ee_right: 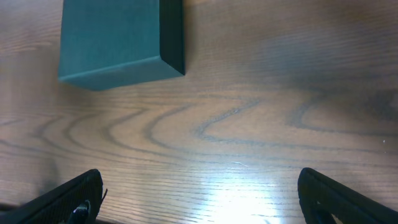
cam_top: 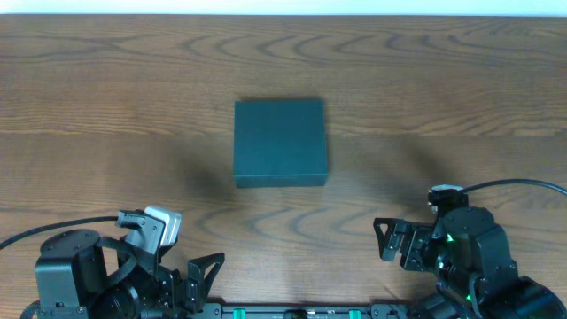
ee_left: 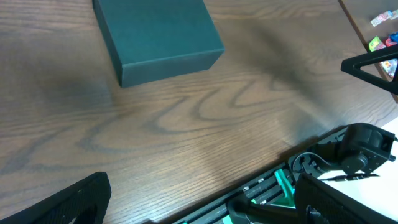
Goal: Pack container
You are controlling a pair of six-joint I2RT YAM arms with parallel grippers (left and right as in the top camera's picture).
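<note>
Black left arm (cam_top: 80, 275) bears a silver block (cam_top: 165, 223); black right arm (cam_top: 474, 252) shows green light (cam_top: 449, 238).

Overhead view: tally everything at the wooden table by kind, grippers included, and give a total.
Dark square cardboard container, lid closed: 1
Black two-finger grippers, both open: 2 (left gripper, right gripper)
Total: 3

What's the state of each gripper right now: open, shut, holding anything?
Left gripper: jaws open, holding nothing.
Right gripper: jaws open, holding nothing.
</note>
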